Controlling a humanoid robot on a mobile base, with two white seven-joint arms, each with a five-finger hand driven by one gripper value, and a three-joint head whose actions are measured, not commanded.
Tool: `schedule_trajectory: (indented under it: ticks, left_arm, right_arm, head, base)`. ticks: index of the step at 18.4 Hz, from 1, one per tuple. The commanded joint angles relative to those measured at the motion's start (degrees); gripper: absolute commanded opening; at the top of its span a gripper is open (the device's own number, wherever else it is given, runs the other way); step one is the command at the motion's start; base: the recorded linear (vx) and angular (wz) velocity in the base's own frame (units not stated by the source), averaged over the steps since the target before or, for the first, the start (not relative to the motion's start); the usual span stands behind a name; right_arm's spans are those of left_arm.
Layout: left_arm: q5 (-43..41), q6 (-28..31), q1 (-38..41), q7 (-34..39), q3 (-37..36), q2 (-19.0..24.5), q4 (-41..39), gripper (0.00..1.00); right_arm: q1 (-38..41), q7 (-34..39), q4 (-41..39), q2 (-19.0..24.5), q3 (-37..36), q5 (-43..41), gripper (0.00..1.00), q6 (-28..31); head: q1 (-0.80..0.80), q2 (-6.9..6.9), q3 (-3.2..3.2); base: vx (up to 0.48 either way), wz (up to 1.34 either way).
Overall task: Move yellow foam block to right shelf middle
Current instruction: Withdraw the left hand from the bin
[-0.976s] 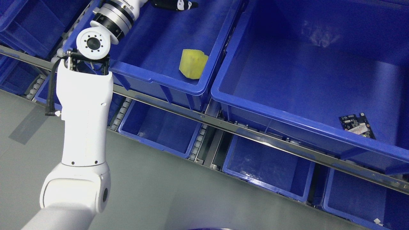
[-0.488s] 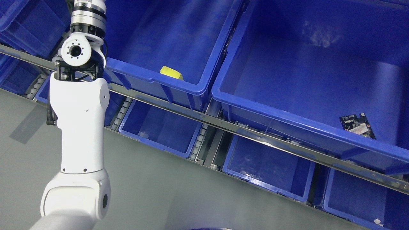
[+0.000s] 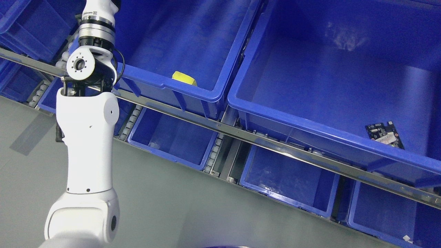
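One yellow foam block lies low in the blue plastic bin at upper centre, just behind its front wall. To regrasp it well, I'd come straight down, clear of that rim. The white left arm rises at left; its hand is out of frame, so I cannot tell its state.

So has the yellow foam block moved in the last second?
Yes. The yellow foam block has dropped toward the front wall of its blue bin, now mostly hidden behind the rim.
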Motion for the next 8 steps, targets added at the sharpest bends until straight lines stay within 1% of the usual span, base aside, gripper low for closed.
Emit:
schedule_trajectory:
  ticks: [1,8]
  left_arm:
    - [1.70,1.69,0.48,0.03,0.65,1.00,-0.37,1.00]
    - [1.70,2.14,2.06,0.03,-0.41,1.00,-0.90,1.00]
  right_arm:
    - [1.32,0.02,-1.00,-1.00,-0.70,0.18,1.00,-0.05]
    - [1.32,0.02,-1.00,-1.00,-0.70,0.18,1.00,-0.05]
  head:
    - [0.00,0.00,0.00]
    - [0.00,0.00,0.00]
  base:
    - [0.000,0.00]
    - [0.000,0.00]
